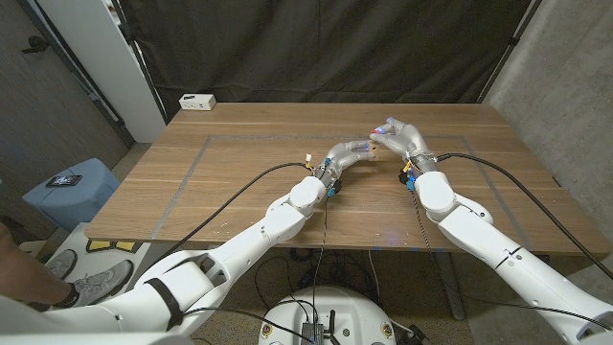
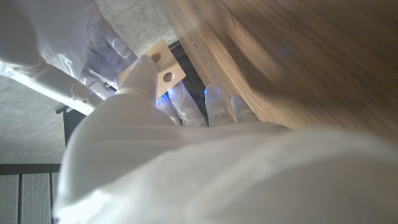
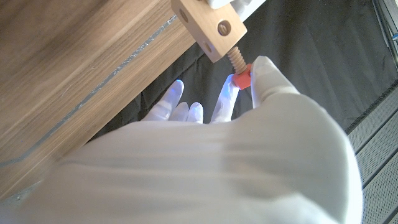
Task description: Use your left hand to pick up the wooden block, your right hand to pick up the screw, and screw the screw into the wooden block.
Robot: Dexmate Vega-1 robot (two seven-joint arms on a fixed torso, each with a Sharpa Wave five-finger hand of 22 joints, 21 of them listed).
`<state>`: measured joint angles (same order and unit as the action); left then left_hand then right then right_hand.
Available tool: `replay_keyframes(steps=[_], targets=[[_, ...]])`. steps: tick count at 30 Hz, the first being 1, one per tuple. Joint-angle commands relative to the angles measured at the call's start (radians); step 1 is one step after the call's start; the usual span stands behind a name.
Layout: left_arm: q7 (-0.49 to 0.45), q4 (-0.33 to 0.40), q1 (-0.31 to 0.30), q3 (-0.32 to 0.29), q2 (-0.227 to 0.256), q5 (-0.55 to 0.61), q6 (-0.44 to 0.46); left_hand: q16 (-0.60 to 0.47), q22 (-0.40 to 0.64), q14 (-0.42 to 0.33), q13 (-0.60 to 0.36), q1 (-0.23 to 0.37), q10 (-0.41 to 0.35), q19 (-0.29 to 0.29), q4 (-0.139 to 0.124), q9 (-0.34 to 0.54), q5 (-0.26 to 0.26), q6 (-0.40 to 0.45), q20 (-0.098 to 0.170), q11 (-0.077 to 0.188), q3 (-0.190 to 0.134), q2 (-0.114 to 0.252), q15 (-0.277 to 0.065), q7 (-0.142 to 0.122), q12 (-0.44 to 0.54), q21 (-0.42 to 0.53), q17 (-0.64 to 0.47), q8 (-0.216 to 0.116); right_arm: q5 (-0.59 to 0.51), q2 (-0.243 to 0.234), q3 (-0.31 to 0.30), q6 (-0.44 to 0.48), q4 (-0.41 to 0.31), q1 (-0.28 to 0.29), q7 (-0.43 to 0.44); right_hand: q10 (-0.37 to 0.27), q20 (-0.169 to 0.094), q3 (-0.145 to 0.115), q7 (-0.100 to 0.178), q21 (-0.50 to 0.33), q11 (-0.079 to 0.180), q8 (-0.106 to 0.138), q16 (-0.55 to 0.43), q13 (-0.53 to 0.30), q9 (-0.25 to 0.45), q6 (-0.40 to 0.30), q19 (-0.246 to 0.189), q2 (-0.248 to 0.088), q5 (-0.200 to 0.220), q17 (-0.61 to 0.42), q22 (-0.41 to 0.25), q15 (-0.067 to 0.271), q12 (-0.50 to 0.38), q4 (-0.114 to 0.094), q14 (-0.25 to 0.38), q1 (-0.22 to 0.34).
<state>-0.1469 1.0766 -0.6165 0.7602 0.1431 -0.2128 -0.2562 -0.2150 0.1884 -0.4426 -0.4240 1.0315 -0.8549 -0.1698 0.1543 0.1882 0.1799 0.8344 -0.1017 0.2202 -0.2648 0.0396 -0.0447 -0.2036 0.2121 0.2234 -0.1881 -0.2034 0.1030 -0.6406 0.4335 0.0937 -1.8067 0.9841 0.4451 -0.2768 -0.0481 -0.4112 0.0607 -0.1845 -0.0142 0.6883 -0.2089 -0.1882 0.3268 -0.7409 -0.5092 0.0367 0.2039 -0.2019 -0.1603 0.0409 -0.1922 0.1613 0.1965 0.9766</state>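
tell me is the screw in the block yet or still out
Partly in. The screw has its tip in the wooden block, with thread still bare between block and red head, pinched by the right hand.

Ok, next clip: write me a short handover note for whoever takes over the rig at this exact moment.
Left hand: holds the wooden block up above the table.
Right hand: pinches the screw by its red head, with the threaded shaft pointed into the end of the block.
Done: both pickups; the screw tip is at the block's end hole, apparently started.
Left: several threads remain exposed between the head and the block, so turn the screw until it seats. Hold the block steady.
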Motion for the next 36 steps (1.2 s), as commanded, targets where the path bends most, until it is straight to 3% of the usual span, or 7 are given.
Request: replay_keyframes(steps=[1, 36], targets=[[0.000, -0.002, 0.000, -0.001, -0.001, -0.001, -0.002, 0.000, 0.004, -0.011, -0.003, 0.004, -0.007, -0.005, -0.005, 0.005, -0.001, 0.003, -0.005, 0.001, -0.004, 0.009, -0.089, 0.004, 0.004, -0.002, -0.003, -0.003, -0.003, -0.002, 0.001, 0.003, 0.001, 0.000, 0.000, 0.001, -0.047, 0.000, 0.003, 0.002, 0.005, 0.005, 0.003, -0.002, 0.003, 0.000, 0.001, -0.009, 0.005, -0.002, -0.002, 0.012, 0.000, -0.002, 0.003, 0.002], [0.007, -0.018, 0.008, -0.001, -0.005, -0.004, -0.004, 0.000, 0.004, -0.011, -0.004, 0.007, -0.009, -0.006, -0.005, 0.005, 0.000, 0.005, -0.007, 0.001, -0.001, 0.011, -0.090, 0.005, 0.005, -0.002, -0.003, -0.004, 0.001, 0.001, 0.007, 0.012, 0.013, -0.013, -0.009, 0.002, -0.046, -0.002, 0.005, 0.002, 0.005, 0.008, 0.004, -0.002, 0.000, 0.002, 0.001, -0.009, 0.005, -0.002, -0.002, 0.012, 0.001, -0.002, 0.002, 0.002]])
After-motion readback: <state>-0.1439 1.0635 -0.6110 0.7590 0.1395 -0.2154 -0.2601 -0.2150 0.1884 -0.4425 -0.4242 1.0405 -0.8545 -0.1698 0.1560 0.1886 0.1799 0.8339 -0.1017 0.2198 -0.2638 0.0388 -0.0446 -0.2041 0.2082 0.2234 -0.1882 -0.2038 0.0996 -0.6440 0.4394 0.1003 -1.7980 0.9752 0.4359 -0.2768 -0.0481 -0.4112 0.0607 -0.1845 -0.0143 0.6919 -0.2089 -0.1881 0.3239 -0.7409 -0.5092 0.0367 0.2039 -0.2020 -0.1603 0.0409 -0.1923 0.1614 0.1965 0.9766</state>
